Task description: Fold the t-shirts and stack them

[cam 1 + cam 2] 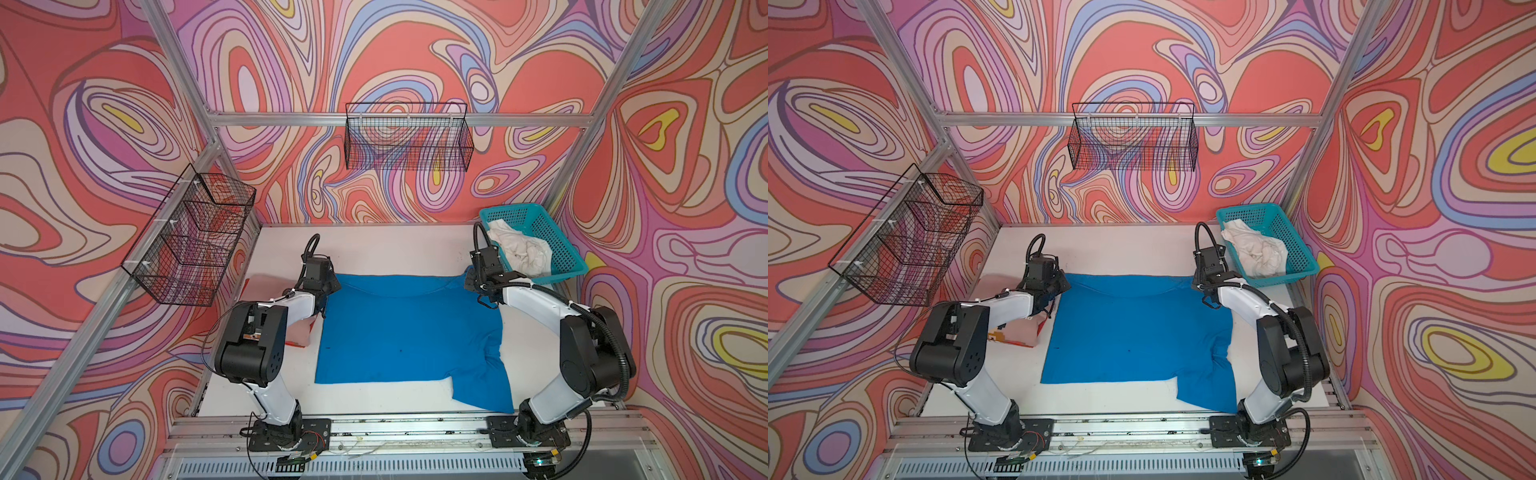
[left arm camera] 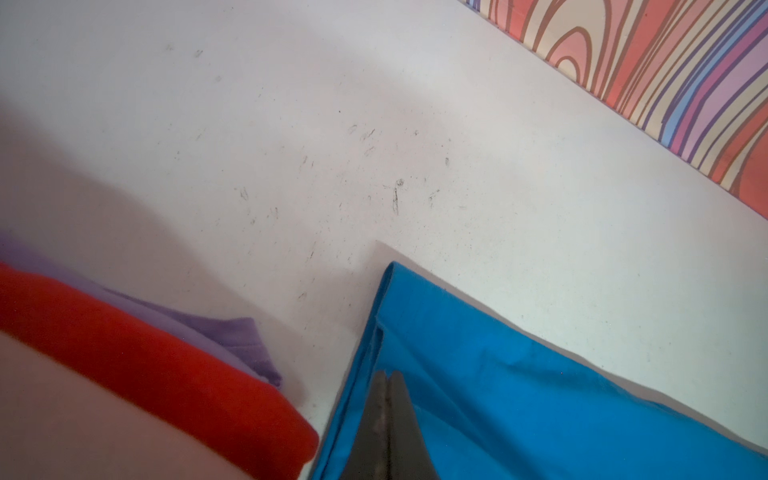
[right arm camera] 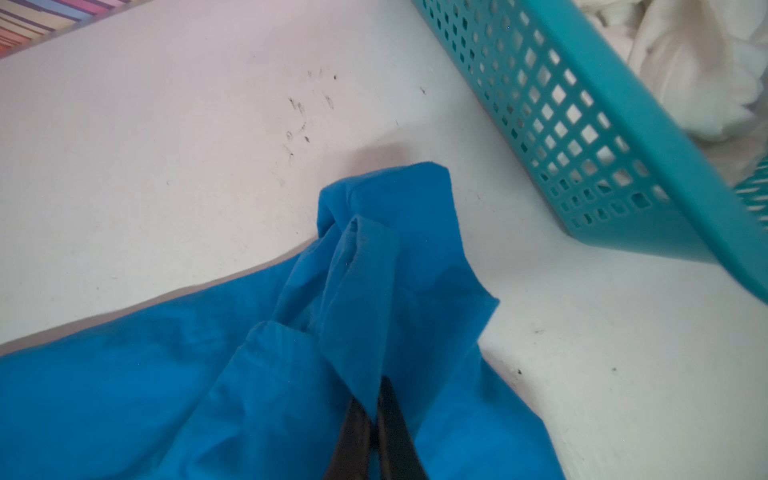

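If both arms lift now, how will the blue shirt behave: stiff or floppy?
Likely floppy: the blue t-shirt bunches into folds where the right gripper pinches it. It probably sags mid-span between that and the left gripper, both at far corners. The loose sleeve would probably dangle and drag on the table.

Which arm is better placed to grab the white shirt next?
Right, probably: the right gripper pinches the blue t-shirt beside the teal basket holding the white shirt; the left gripper is across the table.
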`<state>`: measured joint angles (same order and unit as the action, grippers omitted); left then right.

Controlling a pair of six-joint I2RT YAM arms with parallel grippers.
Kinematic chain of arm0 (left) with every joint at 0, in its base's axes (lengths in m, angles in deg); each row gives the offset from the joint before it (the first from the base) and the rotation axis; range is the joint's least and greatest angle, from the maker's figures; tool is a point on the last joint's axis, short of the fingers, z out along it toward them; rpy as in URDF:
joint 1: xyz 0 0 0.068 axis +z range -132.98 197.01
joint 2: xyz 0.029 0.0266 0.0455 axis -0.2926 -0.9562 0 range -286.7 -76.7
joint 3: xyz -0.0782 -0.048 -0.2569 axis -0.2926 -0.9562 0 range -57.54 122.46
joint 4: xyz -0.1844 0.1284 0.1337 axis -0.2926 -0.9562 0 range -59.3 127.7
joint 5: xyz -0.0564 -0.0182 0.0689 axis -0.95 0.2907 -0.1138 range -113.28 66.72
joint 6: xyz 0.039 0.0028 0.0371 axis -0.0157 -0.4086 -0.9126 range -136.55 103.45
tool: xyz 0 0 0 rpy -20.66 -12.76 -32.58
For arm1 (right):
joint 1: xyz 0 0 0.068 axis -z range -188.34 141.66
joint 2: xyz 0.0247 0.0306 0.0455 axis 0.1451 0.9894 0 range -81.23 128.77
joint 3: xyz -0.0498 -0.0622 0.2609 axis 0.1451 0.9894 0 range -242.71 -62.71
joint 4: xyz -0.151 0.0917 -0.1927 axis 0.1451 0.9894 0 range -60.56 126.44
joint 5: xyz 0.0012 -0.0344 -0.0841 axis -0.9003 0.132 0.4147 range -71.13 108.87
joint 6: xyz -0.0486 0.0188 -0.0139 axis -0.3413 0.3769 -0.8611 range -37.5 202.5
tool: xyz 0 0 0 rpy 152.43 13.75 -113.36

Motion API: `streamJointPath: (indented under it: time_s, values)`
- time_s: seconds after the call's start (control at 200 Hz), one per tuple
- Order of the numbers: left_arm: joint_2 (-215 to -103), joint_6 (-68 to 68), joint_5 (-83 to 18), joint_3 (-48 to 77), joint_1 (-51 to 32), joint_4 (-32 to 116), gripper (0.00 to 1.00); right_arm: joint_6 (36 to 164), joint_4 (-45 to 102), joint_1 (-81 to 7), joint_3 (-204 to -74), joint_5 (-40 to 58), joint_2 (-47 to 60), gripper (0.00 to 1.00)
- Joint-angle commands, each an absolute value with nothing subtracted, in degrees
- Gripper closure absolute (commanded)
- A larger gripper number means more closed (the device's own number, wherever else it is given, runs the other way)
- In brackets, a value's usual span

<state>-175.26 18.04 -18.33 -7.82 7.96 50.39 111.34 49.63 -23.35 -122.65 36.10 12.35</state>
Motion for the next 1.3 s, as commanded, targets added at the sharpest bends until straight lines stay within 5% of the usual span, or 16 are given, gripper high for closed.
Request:
streamJointPath:
  time_s: [0.0, 0.17, 0.346, 0.446, 0.506, 0.576, 0.686, 0.841, 1.297]
  values:
    - [-174.45, 19.51, -18.17, -8.52, 7.70, 51.01, 0.95, 111.94, 49.59, -23.48, -121.60, 37.48, 10.55, 1.00]
    - [-172.74, 20.85, -17.89, -7.93, 7.70, 48.94, 0.62, 112.26, 49.21, -24.06, -118.97, 35.85, 9.78, 1.00]
    - [-169.53, 22.94, -17.20, -6.85, 7.70, 45.10, 0.39, 113.14, 50.57, -24.71, -116.72, 33.66, 8.98, 1.00]
    - [-165.71, 24.57, -16.60, -5.52, 7.70, 40.30, 0.31, 113.95, 52.56, -24.73, -116.53, 32.20, 6.96, 0.71]
    - [-163.01, 25.40, -15.59, -4.64, 7.72, 36.91, 0.10, 114.11, 54.29, -24.70, -117.41, 31.44, 5.40, 0.52]
    - [-160.25, 26.41, -13.52, -2.78, 7.83, 30.64, 0.03, 114.28, 57.25, -24.70, -119.52, 32.50, 4.52, 0.39]
    - [-155.83, 26.17, -11.95, -0.32, 7.83, 22.36, 0.00, 114.64, 59.45, -23.89, -122.43, 33.42, 4.56, 0.27]
    - [-150.26, 22.91, -13.97, 0.73, 8.58, 13.67, 0.00, 114.91, 59.69, -20.01, -126.47, 31.58, 10.65, 0.24]
    - [-130.87, 13.09, -14.78, -11.44, 10.34, 7.82, 0.00, 116.86, 59.42, -18.40, -125.93, 32.29, 17.70, 0.48]
